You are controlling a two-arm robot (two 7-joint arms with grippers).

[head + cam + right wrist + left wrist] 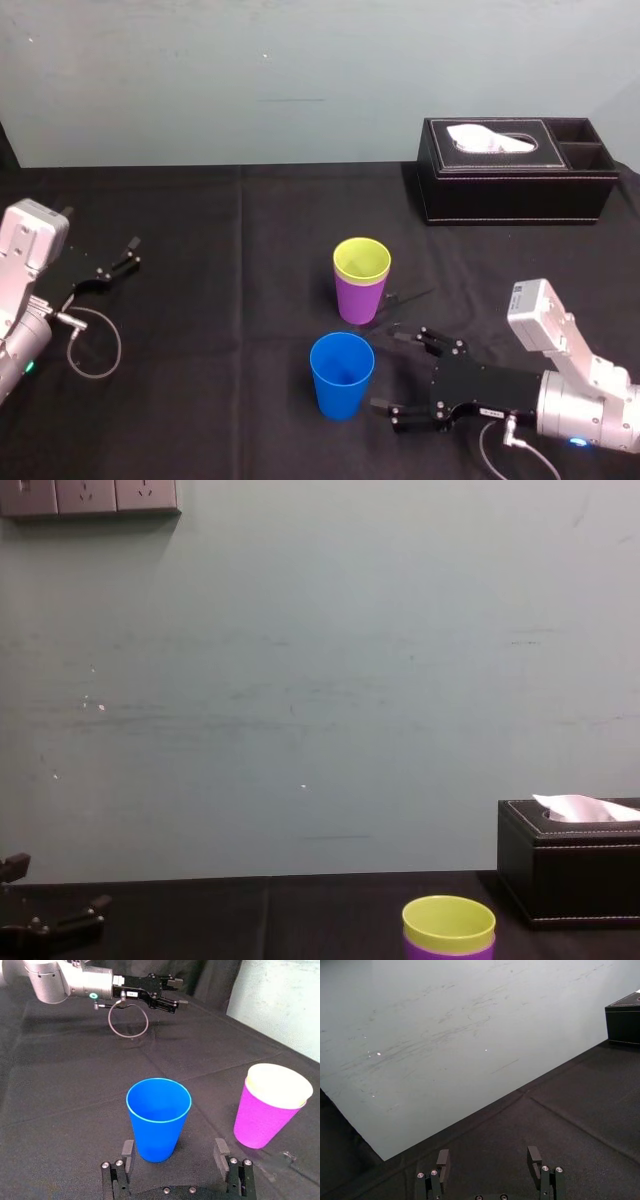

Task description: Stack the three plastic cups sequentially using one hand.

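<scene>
Blue cup (342, 375) stood upright on the surface (200, 300) just left of the open right end effector (388, 372), much nearer it than the open, idle left end effector (125, 255); yellow-green cup (361, 260) sat nested in purple cup (358, 298) just farther back.

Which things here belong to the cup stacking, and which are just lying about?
Job: blue cup; yellow-green cup, nested in purple cup; right gripper, open beside the blue cup.
Lying about: tissue box; left gripper, parked open at far left.
</scene>
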